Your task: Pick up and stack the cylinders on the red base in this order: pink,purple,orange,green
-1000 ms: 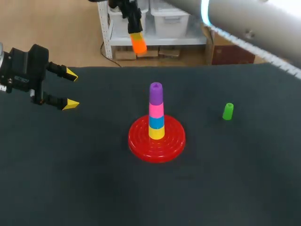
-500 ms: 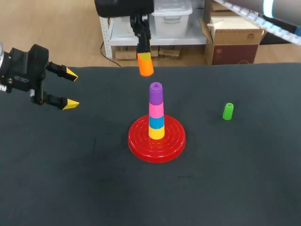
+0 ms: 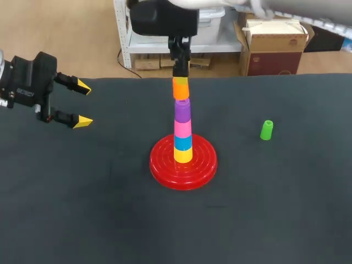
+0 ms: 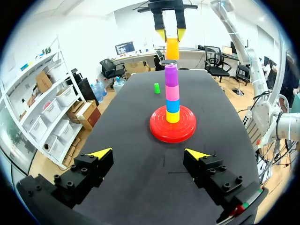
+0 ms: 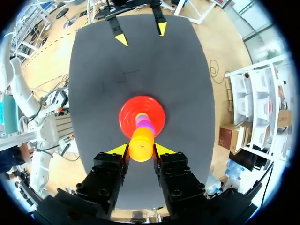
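- Orange cylinder point(image 3: 180, 88): upper middle of the frame, upright, grasped from two sides by the right hand point(image 3: 180, 78). It hangs directly over the top of the stack; contact with the stack cannot be told.
- Purple cylinder point(image 3: 182, 110): topmost piece of the stack, seated on the pink cylinder point(image 3: 183, 128).
- Blue cylinder point(image 3: 183, 142) and yellow cylinder point(image 3: 183, 155): under the pink, the yellow lowest.
- Red base point(image 3: 165, 168): centre of the frame, flat on the table point(image 3: 275, 209), carrying the stack.
- Green cylinder point(image 3: 266, 130): right of centre, standing alone on the table, well apart from the base.
- Left hand point(image 3: 81, 103): left edge of the frame, fingers spread, nothing between them, well apart from the base.
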{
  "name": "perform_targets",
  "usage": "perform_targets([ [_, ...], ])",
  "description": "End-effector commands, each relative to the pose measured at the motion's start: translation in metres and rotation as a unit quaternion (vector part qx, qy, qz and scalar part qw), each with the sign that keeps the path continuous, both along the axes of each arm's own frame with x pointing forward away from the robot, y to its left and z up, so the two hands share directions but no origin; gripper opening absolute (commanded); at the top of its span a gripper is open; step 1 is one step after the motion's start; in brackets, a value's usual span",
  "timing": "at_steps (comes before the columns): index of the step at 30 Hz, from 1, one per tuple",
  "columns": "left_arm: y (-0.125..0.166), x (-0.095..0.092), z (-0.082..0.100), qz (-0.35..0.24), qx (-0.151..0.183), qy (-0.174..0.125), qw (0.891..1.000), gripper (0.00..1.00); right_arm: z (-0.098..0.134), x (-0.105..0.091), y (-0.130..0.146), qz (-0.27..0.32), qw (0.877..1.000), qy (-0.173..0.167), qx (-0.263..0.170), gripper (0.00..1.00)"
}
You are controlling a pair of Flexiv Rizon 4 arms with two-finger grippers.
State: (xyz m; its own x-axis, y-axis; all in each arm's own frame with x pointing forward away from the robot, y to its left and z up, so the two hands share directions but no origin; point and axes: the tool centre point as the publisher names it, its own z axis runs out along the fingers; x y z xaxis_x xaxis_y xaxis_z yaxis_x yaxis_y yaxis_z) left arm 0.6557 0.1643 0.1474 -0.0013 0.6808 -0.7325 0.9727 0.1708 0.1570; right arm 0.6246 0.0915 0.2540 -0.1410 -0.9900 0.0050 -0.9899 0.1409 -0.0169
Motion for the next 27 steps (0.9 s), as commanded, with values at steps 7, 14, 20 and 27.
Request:
perform_targets([
  [7,0.000,0.000,-0.001,0.000,0.001,-0.001,1.000,1.00,-0.008,0.011,0.003,-0.013,0.996,-0.033,0.087,0.00],
  [14,0.000,0.000,-0.001,0.000,0.001,-0.001,1.000,1.00,-0.001,0.009,0.004,-0.008,0.996,0.001,0.084,0.00],
  [20,0.000,0.000,-0.001,0.000,0.001,-0.001,1.000,1.00,0.001,0.005,0.000,0.009,0.998,0.033,0.054,0.00],
  [27,0.000,0.000,-0.001,0.000,0.001,-0.001,1.000,1.00,-0.007,0.008,-0.007,0.012,0.999,0.050,0.019,0.00],
])
